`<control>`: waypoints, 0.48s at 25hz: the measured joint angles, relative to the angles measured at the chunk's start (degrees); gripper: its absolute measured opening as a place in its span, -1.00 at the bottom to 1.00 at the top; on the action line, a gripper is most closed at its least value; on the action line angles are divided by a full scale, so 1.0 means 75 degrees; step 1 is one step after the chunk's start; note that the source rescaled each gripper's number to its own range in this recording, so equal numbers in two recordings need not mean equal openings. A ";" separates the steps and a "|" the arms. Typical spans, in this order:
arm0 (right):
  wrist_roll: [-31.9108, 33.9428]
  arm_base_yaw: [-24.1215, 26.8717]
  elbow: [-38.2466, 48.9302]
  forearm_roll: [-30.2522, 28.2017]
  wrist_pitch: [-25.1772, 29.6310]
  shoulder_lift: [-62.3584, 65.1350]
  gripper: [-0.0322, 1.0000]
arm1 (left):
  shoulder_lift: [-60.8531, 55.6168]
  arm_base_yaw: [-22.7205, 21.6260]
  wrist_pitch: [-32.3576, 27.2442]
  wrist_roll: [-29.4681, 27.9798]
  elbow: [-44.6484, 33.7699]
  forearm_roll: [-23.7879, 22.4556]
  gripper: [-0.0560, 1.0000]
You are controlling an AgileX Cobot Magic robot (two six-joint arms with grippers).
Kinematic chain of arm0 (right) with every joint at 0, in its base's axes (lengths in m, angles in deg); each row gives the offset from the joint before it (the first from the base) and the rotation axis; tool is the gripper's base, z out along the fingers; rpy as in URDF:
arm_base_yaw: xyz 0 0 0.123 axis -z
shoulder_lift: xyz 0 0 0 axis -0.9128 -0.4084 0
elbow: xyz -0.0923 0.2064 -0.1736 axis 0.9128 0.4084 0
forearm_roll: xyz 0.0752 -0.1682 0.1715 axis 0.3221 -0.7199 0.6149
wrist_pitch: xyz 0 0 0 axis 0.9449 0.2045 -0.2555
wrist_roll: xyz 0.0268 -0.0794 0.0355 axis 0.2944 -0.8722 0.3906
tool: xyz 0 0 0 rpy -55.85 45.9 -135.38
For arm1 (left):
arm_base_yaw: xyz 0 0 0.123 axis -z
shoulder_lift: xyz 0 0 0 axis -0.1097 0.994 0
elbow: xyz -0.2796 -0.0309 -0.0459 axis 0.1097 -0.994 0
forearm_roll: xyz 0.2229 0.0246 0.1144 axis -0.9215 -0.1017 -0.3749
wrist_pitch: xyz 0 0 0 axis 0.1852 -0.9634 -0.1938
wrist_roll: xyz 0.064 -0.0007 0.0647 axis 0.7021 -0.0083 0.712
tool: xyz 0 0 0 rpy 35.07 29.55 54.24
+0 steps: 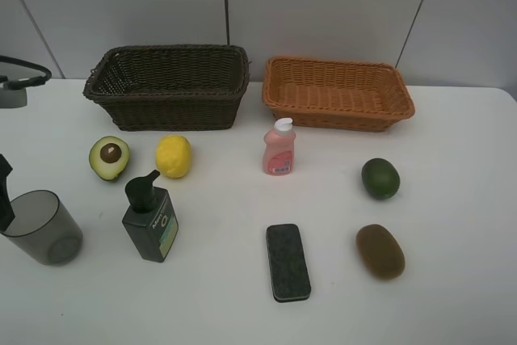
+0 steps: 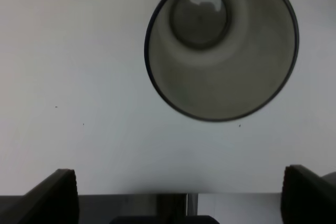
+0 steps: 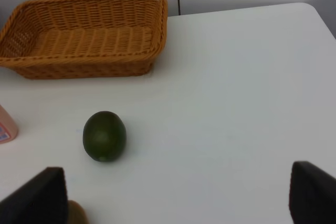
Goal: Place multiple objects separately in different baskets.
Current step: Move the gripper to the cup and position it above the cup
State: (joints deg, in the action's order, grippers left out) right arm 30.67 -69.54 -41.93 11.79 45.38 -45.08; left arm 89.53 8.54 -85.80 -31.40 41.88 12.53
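At eight o'clock on the surface (image 1: 452,167), your left hand (image 2: 178,177) is hovering, fingers (image 2: 58,195) apart, near the grey translucent cup (image 2: 220,45); be straddling its rim before closing.

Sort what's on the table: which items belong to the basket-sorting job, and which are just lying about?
Job: halved avocado, lemon, green avocado, kiwi, grey cup, pump bottle, pink bottle, eraser, dark brown basket, tan basket.
Not the job: nothing; the black loop with a grey piece, far left, is part of the left arm.
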 joint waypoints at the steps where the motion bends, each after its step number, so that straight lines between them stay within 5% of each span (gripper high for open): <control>1: 0.0000 0.0000 0.0000 0.0000 0.0000 0.0000 1.00 | 0.0149 0.0000 0.0104 0.0000 0.0000 0.0000 1.00; 12: 0.0000 0.0000 0.0000 0.0000 0.0000 0.0000 1.00 | 0.0840 0.0000 0.0840 0.0033 0.0000 0.0275 1.00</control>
State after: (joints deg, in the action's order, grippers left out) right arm 30.67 -69.54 -41.93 11.79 45.38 -45.08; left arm 95.82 8.54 -79.50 -31.15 41.88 14.60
